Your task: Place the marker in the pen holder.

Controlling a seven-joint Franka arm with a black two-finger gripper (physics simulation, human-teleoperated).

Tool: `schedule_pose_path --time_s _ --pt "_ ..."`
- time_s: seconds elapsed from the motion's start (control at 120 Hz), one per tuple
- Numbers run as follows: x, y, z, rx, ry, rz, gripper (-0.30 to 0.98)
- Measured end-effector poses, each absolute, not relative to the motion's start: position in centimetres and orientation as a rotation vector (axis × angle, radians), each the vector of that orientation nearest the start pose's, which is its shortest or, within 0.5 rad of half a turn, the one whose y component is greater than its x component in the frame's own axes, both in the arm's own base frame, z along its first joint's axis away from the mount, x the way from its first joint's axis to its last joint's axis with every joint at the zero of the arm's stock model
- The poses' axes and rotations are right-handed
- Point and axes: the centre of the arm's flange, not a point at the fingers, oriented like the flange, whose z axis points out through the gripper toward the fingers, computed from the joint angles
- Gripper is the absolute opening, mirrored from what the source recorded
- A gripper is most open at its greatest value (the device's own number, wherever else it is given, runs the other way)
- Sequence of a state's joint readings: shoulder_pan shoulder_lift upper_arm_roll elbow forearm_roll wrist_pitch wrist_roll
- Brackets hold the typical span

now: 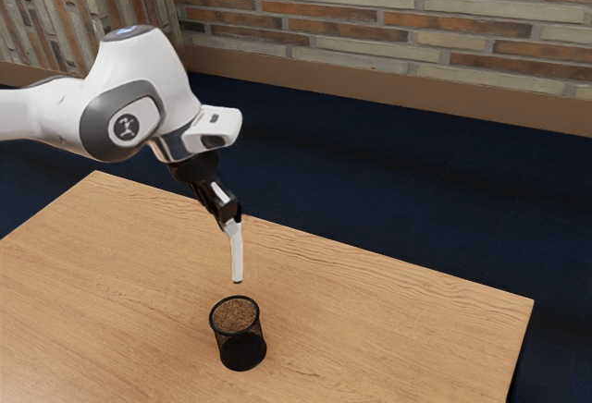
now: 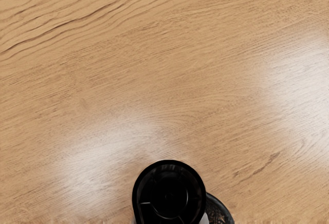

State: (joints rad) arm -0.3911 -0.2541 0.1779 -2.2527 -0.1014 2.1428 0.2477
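In the exterior view my gripper [image 1: 233,219] points down over the table, shut on the upper end of a white marker [image 1: 237,253]. The marker hangs nearly upright, its dark lower tip a little above the rim of the black mesh pen holder [image 1: 242,336], not touching it. The holder stands upright on the table. In the wrist view the black round end of the marker [image 2: 169,196] looms large beside the hand and covers much of the pen holder [image 2: 220,208], whose dark rim shows partly behind it.
The wooden table [image 1: 388,329] extends around the holder on all sides. Its far edge runs behind the gripper, with dark blue floor [image 1: 398,181] beyond and a brick wall [image 1: 370,15] at the back.
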Motion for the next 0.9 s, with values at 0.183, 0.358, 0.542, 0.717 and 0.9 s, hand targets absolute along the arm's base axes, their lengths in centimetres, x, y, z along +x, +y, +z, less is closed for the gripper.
schedule_pose_path --time_s 0.183,0.358,0.542,0.717,0.9 --pt "45.9 -10.3 46.7 -3.186 0.646 -0.142 -0.06" --pt "45.1 -10.4 46.1 -3.184 0.617 -0.103 -0.06" --pt "45.2 -10.5 46.2 -3.164 0.612 -0.099 0.09" --pt "45.4 -10.2 46.3 -3.147 0.619 -0.098 0.42" --pt "49.1 -3.9 70.8 -3.097 0.324 -0.46 0.57"
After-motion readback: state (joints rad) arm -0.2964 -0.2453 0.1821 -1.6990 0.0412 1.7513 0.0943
